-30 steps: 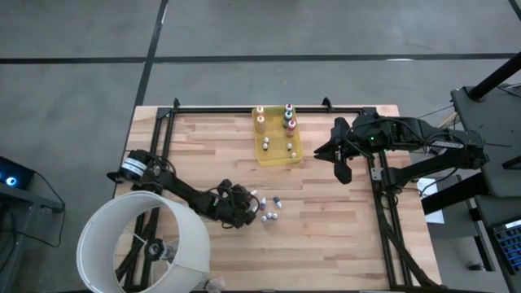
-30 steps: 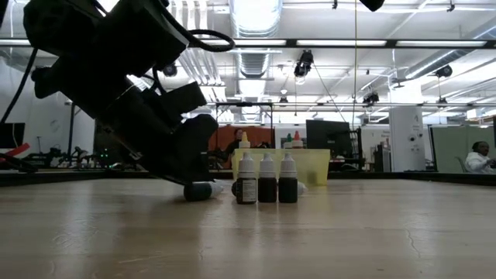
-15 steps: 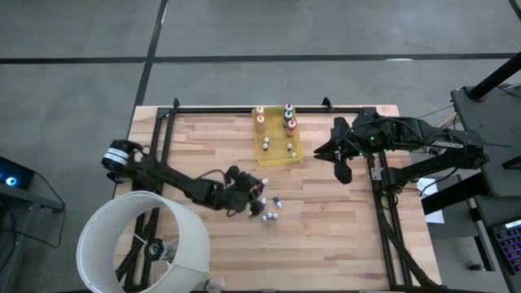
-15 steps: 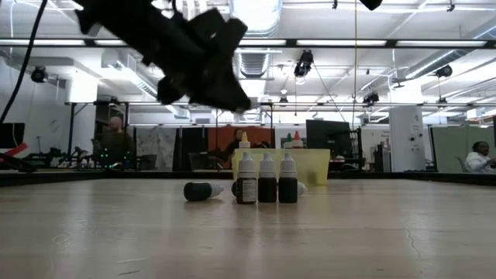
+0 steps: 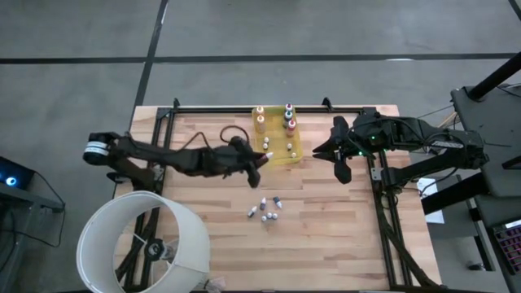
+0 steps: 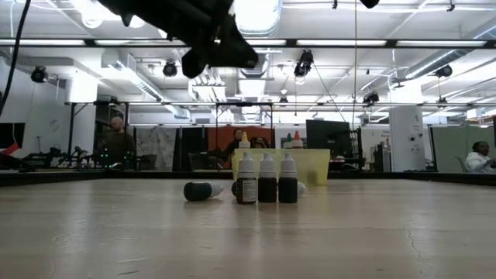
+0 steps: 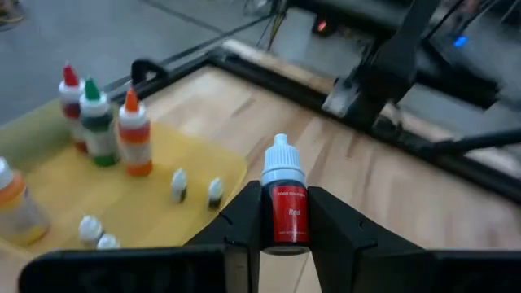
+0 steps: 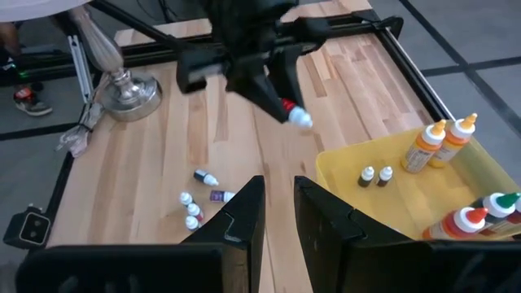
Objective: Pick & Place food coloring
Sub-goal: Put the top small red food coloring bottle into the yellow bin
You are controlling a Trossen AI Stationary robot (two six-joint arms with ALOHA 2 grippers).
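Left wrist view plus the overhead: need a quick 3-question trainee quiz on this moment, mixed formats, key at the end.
1. True or false: the left gripper is shut on a small bottle with a red label and a white cap.
2. Which arm waits at the table's edge beside the yellow tray? A) left B) right
3. Fill in: in the low view, three dark bottles stand upright in a row, and one more bottle lies on its ____ beside them.

Key: 1 true; 2 B, the right gripper is parked there, holding nothing; 3 side.
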